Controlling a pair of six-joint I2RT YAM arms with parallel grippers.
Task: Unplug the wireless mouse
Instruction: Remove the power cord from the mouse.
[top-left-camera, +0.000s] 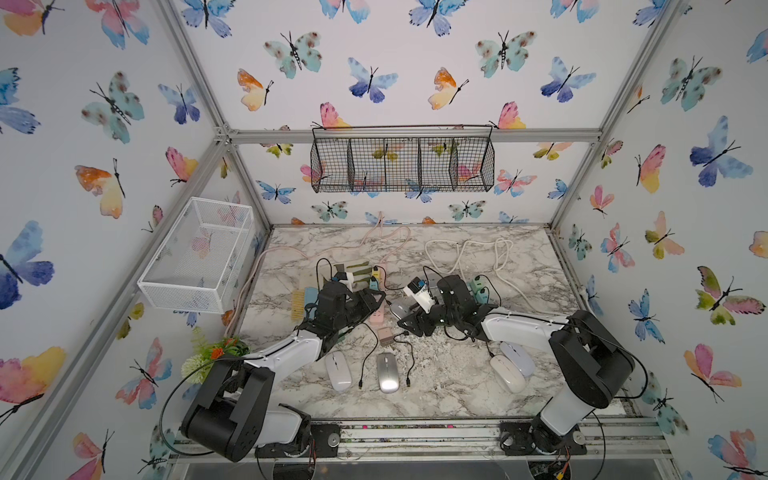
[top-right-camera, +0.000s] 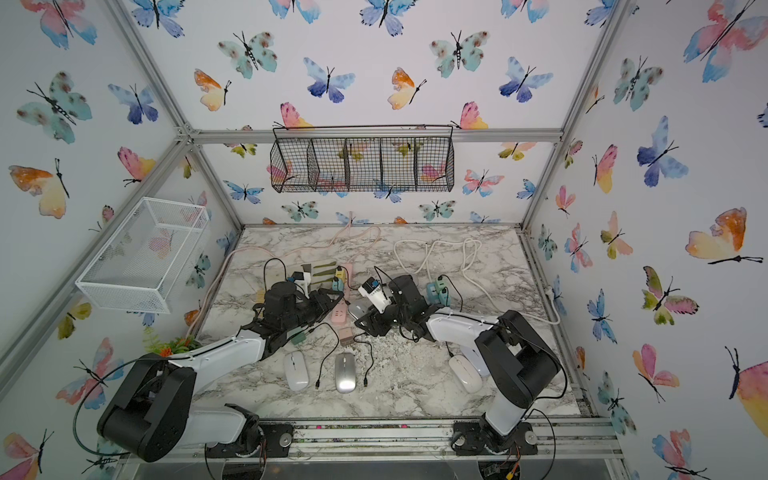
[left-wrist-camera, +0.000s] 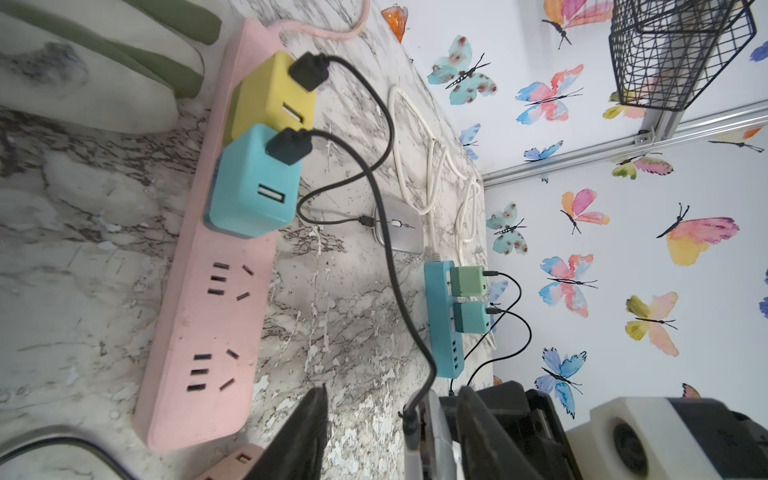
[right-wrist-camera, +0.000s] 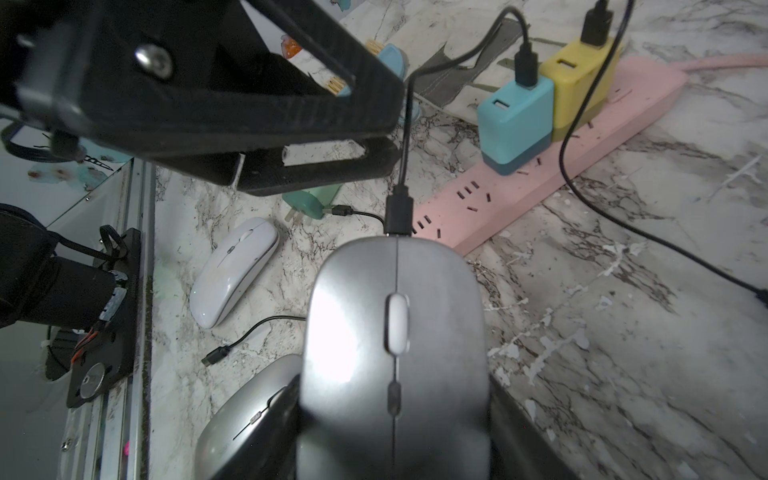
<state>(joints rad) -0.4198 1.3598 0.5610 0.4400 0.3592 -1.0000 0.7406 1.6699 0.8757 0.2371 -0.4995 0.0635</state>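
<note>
- One glossy white oval mouse lies at the front of the marble-patterned bench.
- The pink plastic power strip carries one yellow cube charger and one sky-blue cube charger side by side. In both top views the left arm half hides them.
- The left gripper has its jaws about half apart. They straddle the black cable from the sky-blue charger, just above its plug. A gap shows on each side and nothing is gripped. Its own view cuts the fingers off.
- One silver oval mouse lies front centre.
- The grey wireless mouse sits between the arms, just beside the pink strip's free end, with the plug in its nose. The right gripper has its jaws closed on the mouse's flanks. The mouse is clear of the bench.
- A second cabled silver mouse, fed from the yellow charger, shows clearly only in the left wrist view.
- The blue power strip carries two green cube chargers. The top views show the chargers but hardly the strip.
- Two pale mice overlap at front right, partly under the right arm. That makes six mice in all.
</note>
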